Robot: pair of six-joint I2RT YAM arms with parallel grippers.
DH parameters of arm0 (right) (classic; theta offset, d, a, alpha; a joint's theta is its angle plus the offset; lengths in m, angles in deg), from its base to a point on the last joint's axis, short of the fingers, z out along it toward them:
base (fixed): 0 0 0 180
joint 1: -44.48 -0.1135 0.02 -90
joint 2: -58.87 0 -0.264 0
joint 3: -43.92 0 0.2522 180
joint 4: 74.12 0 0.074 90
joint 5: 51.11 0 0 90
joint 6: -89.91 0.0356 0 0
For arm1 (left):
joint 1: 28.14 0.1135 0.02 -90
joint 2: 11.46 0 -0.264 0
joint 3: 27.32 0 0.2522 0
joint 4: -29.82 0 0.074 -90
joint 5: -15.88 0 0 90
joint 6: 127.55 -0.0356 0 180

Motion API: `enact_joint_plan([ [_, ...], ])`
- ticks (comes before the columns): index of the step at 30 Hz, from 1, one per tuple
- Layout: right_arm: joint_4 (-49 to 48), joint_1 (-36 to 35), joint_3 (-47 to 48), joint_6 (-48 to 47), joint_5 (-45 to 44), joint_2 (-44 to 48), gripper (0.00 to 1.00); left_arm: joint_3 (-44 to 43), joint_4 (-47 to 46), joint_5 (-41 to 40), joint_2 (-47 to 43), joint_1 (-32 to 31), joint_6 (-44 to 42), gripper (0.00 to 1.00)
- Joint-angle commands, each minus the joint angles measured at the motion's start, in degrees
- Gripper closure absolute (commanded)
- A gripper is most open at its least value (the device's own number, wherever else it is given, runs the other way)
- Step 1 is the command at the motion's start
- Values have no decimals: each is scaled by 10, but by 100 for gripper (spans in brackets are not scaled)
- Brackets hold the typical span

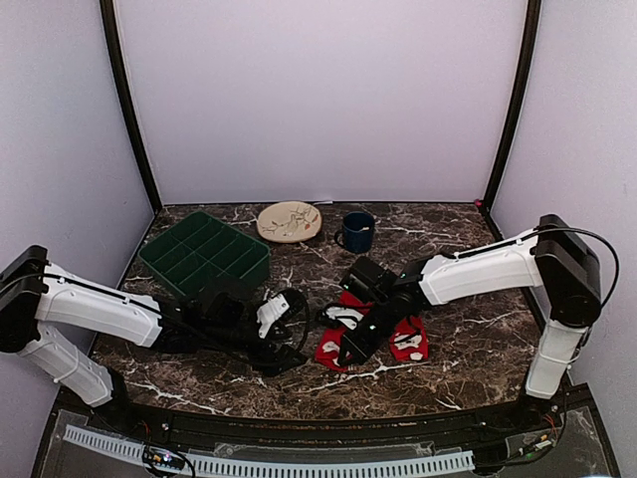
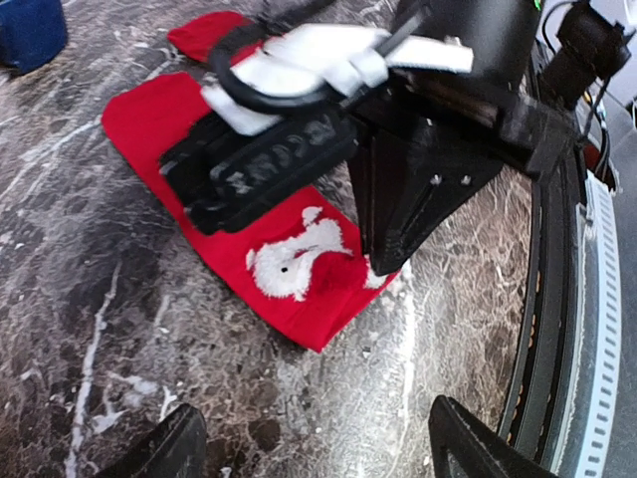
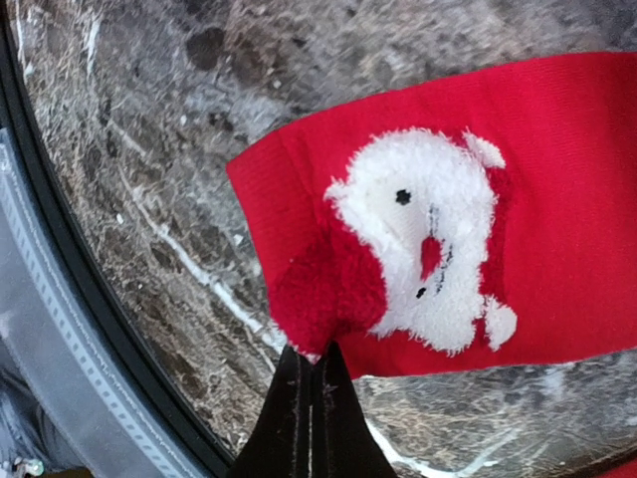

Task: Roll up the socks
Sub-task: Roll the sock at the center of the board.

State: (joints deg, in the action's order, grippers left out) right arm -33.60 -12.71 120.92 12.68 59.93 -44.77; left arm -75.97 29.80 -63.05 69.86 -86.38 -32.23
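Two red socks lie on the marble table. The nearer sock (image 1: 331, 349) shows a white bear face pattern in the left wrist view (image 2: 289, 269) and the right wrist view (image 3: 448, 219). The second sock (image 1: 409, 340) lies to its right, and its end shows at the top of the left wrist view (image 2: 204, 30). My right gripper (image 1: 346, 344) is shut, pinching the near edge of the first sock (image 3: 312, 360), and the fabric bunches at its tips. My left gripper (image 1: 292, 334) is open and empty, its jaws wide apart over bare table just short of that sock (image 2: 314, 453).
A green divided tray (image 1: 204, 254) stands at the back left, a cream plate (image 1: 289, 221) at the back centre, and a dark blue mug (image 1: 356, 231) beside it. The table's black front rim (image 2: 557, 299) runs close to the socks.
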Motion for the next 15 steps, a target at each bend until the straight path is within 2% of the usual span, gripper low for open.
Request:
enact_joint_plan([
  [1, -1, 14, 11, 9, 63, -2, 100, -23, 4, 14, 27, -14, -53, 20],
  [10, -6, 52, 13, 13, 142, 2, 100, -62, 27, -10, 62, -42, -127, 17],
  [15, -12, 66, 12, 11, 177, -1, 100, -73, 20, -27, 84, -51, -166, 21],
])
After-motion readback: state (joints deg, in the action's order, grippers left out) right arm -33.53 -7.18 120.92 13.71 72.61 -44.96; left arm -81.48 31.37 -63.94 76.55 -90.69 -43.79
